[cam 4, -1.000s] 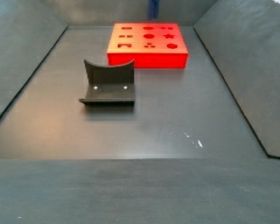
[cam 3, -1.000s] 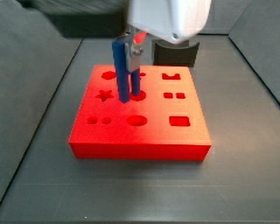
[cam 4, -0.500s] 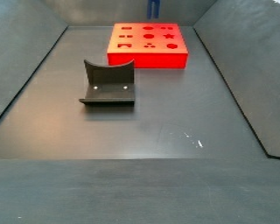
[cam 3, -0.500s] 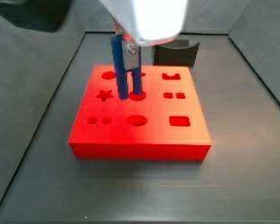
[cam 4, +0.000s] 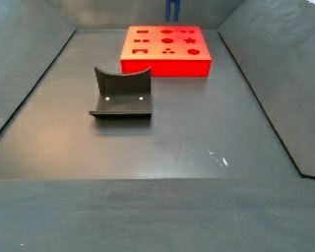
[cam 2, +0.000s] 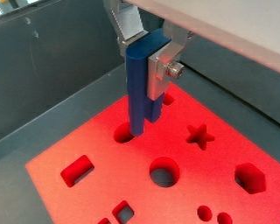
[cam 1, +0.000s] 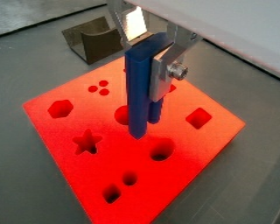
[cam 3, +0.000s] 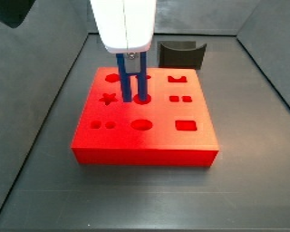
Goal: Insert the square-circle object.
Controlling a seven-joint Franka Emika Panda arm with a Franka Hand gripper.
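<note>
**A:** So what's the setup here? Floor (cam 4: 173,157) looks like a dark grey matte sheet with low dark walls sloping up around it, like a shallow bin. There's a small pale scuff at lower right of centre in that side view.

**B:** Yep, and the red block (cam 3: 145,122) sits mid-frame in a side view, and way up top centre in the other (cam 4: 167,49). It's full of cutouts: a star (cam 3: 108,99), a round hole (cam 3: 141,124), a square one (cam 3: 184,122), plus others.

**A:** Anything else around?

**B:** Just the fixture (cam 4: 121,94), the dark L-shaped bracket. It stands well apart from the block, left of centre in that side view, and peeks out behind the block at upper right of centre (cam 3: 181,54). Nothing sits between it and the block.

**A:** And the gripper?

**B:** The gripper (cam 3: 134,65) hangs over the block's upper-left part, and its silver fingers (cam 1: 166,61) are clamped on the blue square-circle piece (cam 1: 143,83). The piece stands upright, its lower end in the air above the block.

**A:** Different from half a second ago?

**B:** The arm has straightened up over the block and the white wrist body now sits further left in frame. The piece is at about the same spot over the block.
</note>
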